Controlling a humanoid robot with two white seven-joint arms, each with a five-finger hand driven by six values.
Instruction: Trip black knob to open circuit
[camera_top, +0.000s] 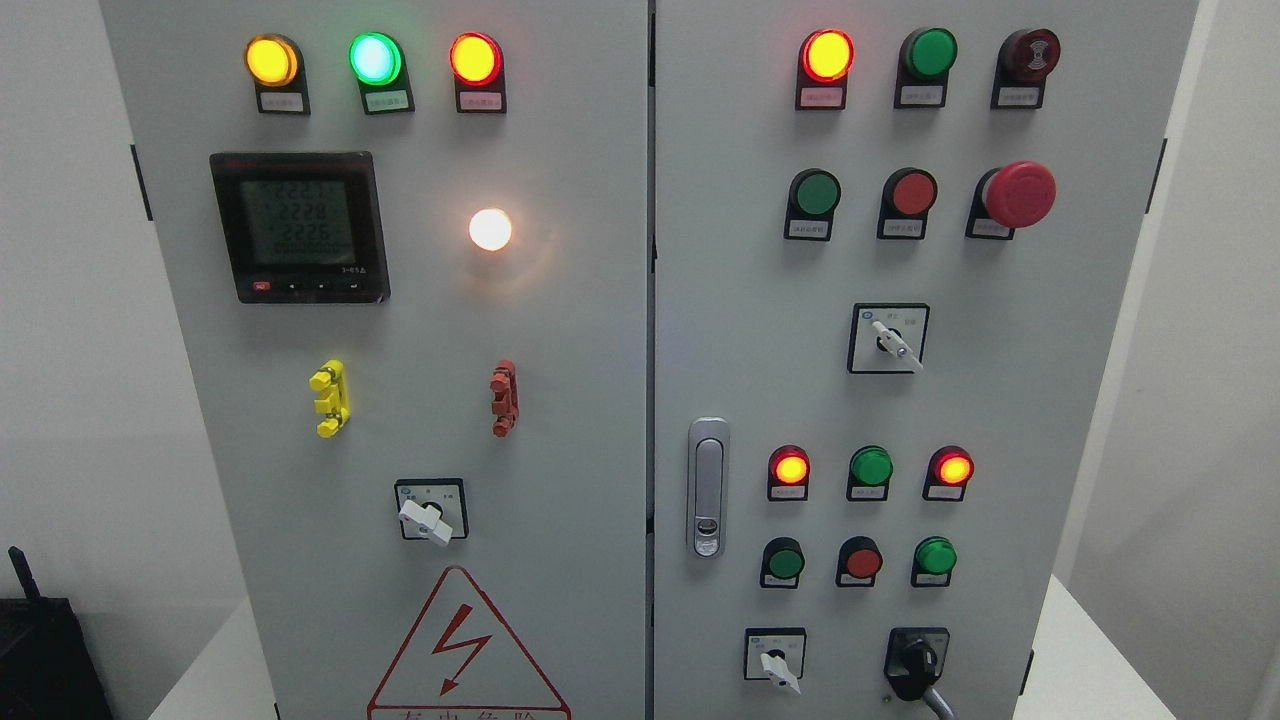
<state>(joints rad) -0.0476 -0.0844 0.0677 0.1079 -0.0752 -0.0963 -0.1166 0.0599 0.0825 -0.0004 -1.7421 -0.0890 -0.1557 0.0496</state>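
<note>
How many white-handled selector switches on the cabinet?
3. One on the left door, low centre above the warning triangle; one mid right door under the emergency stop row; one bottom right door, left of the black knob. No robot hand in view.

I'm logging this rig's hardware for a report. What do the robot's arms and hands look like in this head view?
Neither arm nor hand shows in this view, so their look cannot be told. The picture holds only the grey control cabinet with its lamps, buttons and selector switches, including the black knob at the lower right of the right door.
</note>
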